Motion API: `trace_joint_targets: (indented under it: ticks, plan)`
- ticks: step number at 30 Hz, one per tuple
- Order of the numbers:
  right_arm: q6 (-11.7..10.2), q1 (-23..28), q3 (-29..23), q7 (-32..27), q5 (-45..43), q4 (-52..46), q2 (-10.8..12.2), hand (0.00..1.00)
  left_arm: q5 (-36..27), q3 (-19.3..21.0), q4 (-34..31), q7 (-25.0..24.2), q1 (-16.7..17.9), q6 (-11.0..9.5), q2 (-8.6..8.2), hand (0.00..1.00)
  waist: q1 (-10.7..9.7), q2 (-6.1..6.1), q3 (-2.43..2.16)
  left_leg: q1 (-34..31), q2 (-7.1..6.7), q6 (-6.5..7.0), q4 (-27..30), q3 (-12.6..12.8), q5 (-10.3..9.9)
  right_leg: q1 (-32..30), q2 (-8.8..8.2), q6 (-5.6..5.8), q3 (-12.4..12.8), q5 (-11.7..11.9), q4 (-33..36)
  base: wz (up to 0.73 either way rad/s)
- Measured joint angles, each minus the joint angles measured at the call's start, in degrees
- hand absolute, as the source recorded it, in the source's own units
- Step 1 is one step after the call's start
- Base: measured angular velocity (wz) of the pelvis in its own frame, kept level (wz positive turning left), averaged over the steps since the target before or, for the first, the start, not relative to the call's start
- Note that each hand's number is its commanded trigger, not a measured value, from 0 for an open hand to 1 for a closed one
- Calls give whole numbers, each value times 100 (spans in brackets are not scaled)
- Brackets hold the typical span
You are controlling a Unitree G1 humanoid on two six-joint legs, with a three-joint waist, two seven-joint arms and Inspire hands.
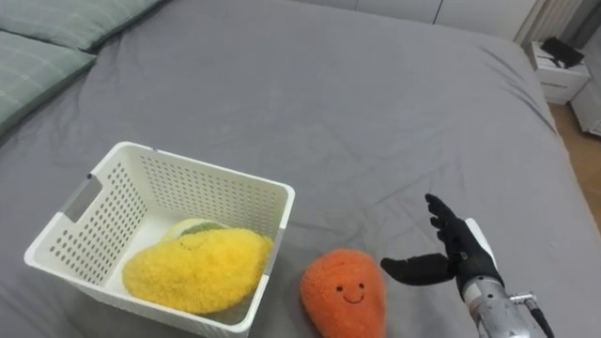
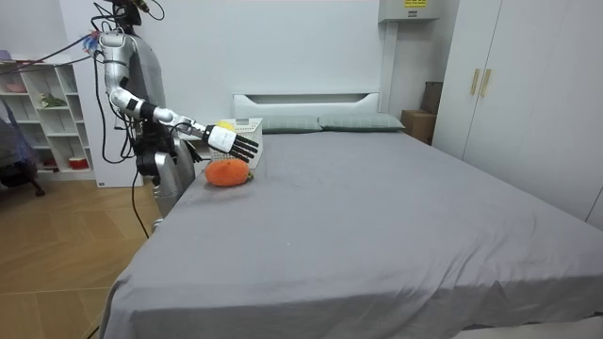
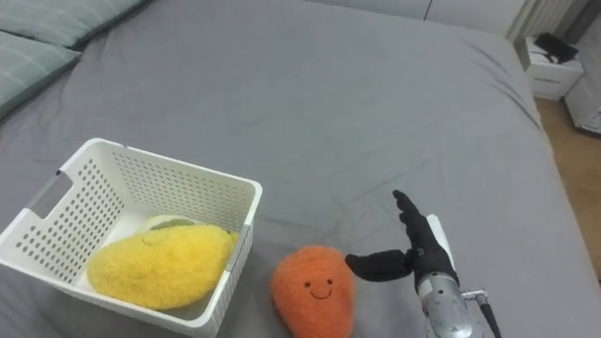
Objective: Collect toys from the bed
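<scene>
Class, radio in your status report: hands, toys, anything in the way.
Open right hand beside orange toy on bed. Yellow toy in basket. Nothing between hand and orange toy.

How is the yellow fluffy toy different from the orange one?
The yellow toy lies inside the white basket; the orange toy sits on the grey bed beside it. The yellow toy looks longer and shaggier; the orange toy shows a smiling face. Both are soft plush.
</scene>
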Motion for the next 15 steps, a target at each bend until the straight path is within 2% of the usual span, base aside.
trace_joint_targets:
  ticks: [7, 15]
  plan:
    - [5, 1, 0, 128, -6, 365, 141, 0, -71, -40, -1, -11, -22, 0, -8, 0, -11, 45, 30, -21, -2, 5, -11, -2, -11, -29, 2, 2, 11, -1, -2, 0]
    - [-4, -7, 92, 208, -3, 701, 207, 0, -290, -52, 2, -4, -102, -22, -90, 0, 47, 39, 25, -44, -1, 3, -18, -1, -13, -65, 7, 2, 19, -2, -4, 0]
